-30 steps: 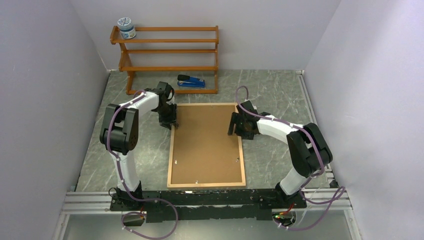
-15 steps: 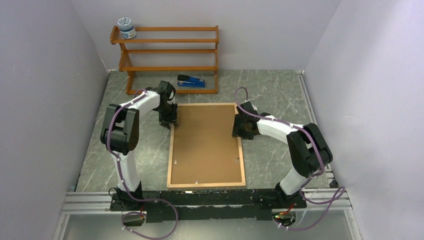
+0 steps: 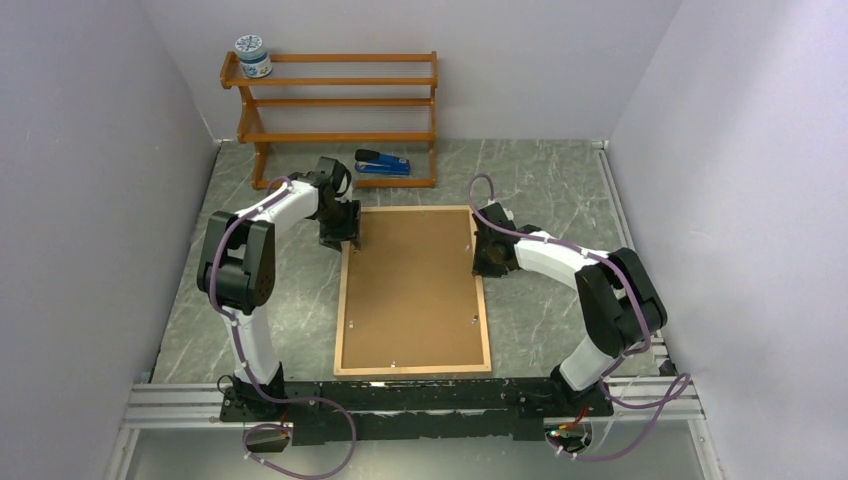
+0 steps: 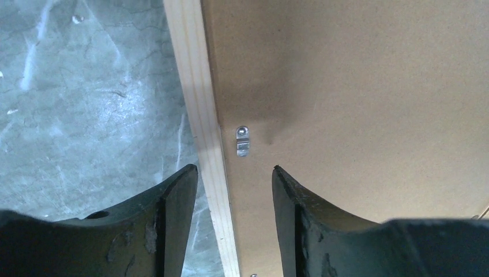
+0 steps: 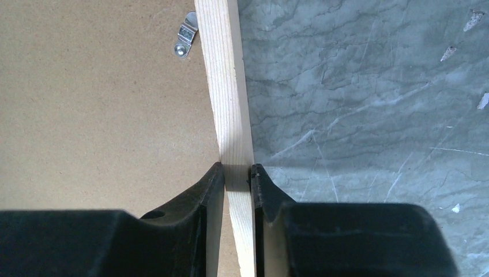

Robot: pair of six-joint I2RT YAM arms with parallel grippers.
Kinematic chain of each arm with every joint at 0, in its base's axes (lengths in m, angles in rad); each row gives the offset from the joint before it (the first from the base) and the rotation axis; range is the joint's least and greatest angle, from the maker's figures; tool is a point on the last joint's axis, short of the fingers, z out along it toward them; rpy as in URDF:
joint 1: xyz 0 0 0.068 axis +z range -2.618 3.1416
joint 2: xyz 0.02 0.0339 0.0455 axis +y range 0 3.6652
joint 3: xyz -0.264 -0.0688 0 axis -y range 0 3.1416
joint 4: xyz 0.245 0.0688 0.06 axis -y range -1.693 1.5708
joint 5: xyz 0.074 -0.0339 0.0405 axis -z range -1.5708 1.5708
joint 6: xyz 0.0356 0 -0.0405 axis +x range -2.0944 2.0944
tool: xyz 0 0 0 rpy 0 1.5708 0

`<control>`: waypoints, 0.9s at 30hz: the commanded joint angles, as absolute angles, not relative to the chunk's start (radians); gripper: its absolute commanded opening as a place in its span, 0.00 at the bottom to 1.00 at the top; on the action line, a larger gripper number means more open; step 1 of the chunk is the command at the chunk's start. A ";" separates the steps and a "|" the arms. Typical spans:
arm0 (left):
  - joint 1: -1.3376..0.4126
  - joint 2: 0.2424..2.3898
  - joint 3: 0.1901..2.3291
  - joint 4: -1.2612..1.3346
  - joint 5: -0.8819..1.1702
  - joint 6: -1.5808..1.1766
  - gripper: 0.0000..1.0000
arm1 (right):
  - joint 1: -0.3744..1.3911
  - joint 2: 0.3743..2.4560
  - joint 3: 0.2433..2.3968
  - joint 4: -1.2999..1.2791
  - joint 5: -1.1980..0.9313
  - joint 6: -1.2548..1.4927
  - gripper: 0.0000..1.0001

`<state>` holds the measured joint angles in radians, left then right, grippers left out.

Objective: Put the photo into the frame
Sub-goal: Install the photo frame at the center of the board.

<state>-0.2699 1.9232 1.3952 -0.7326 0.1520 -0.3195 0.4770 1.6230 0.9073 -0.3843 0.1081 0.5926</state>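
We see the frame (image 3: 341,322) lying face down on the table (image 3: 290,300), its brown backing board (image 3: 412,290) facing up. It sits between our two grippers, with one long rail under each.

The left gripper (image 4: 233,170) hangs over the frame's left rail near the far corner, and its jaws stand apart. One finger (image 4: 173,196) is over the table outside the rail and the other is over the backing board, so the light wood strip runs through the gap. Neither finger touches it. A small metal clip (image 4: 243,141) lies on the board just ahead of the gripper, right beside the rail.

The right gripper (image 5: 236,170) is closed on the frame's right rail, with a finger pressed against each side of the wood. Another clip (image 5: 185,40) sits ahead of it and to its left, at the rail's inner edge.
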 commanded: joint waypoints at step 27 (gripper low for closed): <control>-0.387 2.039 1.507 -0.778 -0.155 -0.277 0.28 | 0.473 1.615 0.906 -0.447 0.164 0.555 0.15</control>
